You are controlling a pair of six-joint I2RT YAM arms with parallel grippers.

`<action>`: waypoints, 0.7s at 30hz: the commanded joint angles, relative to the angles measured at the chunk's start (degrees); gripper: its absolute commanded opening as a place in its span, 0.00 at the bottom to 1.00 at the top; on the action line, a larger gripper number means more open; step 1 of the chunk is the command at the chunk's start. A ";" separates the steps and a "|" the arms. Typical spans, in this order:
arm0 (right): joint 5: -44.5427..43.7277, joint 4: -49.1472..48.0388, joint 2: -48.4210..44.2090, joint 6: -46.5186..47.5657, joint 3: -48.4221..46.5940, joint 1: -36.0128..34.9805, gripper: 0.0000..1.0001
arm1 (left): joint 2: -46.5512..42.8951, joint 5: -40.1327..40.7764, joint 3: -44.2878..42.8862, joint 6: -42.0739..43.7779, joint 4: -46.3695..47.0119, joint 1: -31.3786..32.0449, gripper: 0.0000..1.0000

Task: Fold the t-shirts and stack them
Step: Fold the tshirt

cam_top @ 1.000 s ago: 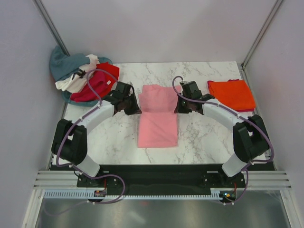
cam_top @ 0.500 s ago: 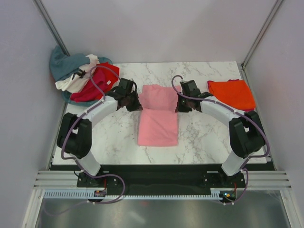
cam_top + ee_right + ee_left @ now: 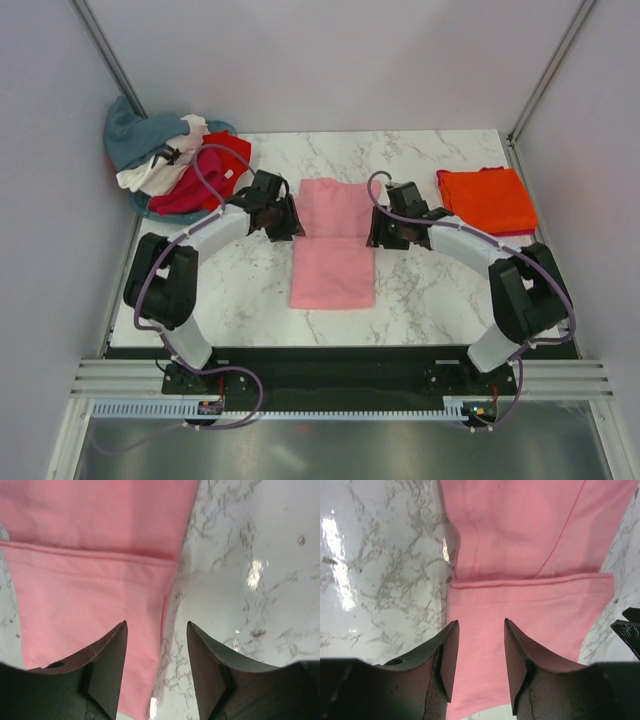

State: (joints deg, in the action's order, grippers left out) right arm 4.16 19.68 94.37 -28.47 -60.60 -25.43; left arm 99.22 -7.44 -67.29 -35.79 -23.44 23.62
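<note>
Left pincer (image 3: 481, 621) stands apart, empty, over the left edge of the pink shirt (image 3: 530, 605); right pincer (image 3: 157, 623), likewise apart and empty, over its right edge. The pink shirt lies folded mid-counter (image 3: 430, 290). An orange shirt (image 3: 487, 200) lies folded at the far right corner; a shirt pile (image 3: 180, 165) at the far left.

- Top camera looks down from behind over the whole white marble table (image 3: 430, 290).
- Both wrist cameras face down, close, sharing the light pink cloth t-shirt (image 3: 535, 545).

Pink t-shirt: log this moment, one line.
pink t-shirt: partly folded, flat | left tool: open over it | right tool: open over its edge
</note>
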 commanded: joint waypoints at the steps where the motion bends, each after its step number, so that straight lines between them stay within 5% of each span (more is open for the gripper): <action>1: 2.16 -1.23 -6.64 -1.32 5.39 -1.20 0.58 | -5.26 -0.02 4.77 1.43 1.03 0.11 0.49; 12: 7.00 -2.81 -22.46 -9.14 21.83 -9.81 0.43 | -22.38 -7.84 22.72 -0.24 0.94 1.52 0.43; 21: 7.44 -5.26 -22.58 -11.79 24.83 -12.63 0.20 | -24.61 -13.39 26.77 -2.88 1.55 6.08 0.40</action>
State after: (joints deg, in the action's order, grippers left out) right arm 10.96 17.37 70.52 -38.94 -36.12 -37.76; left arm 74.32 -18.31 -41.17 -36.93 -23.44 27.99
